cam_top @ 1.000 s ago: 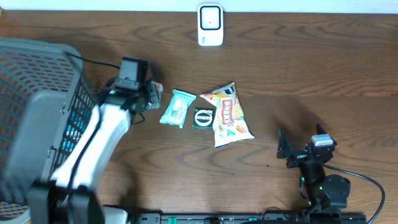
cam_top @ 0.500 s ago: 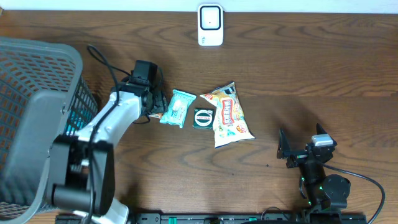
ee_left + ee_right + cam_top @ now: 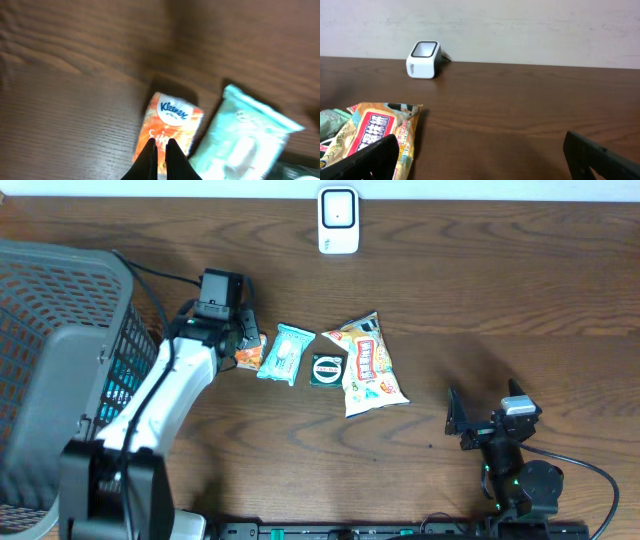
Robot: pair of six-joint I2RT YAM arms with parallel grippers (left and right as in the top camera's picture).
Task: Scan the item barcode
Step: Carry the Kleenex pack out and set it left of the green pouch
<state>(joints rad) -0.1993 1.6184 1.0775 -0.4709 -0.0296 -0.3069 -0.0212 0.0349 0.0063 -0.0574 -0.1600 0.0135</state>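
Note:
An orange Kleenex tissue pack (image 3: 170,127) lies on the wooden table, just left of a teal wipes pack (image 3: 245,137). My left gripper (image 3: 160,147) is shut, with its dark fingertips over the near end of the orange pack (image 3: 248,358). They do not pinch its wrapper. The white barcode scanner (image 3: 338,221) stands at the table's far edge, also seen from the right wrist as a small white scanner (image 3: 423,59). My right gripper (image 3: 470,420) rests at the front right, open and holding nothing.
A grey mesh basket (image 3: 60,360) fills the left side. Right of the teal wipes pack (image 3: 284,353) lie a small dark packet (image 3: 327,370) and a yellow snack bag (image 3: 368,365). The left arm's cable runs past the basket rim.
The orange pack has come down from beside the left gripper to the table by the teal pack. The left jaws opened, then shut again, and the arm drew back slightly. The right arm is still.

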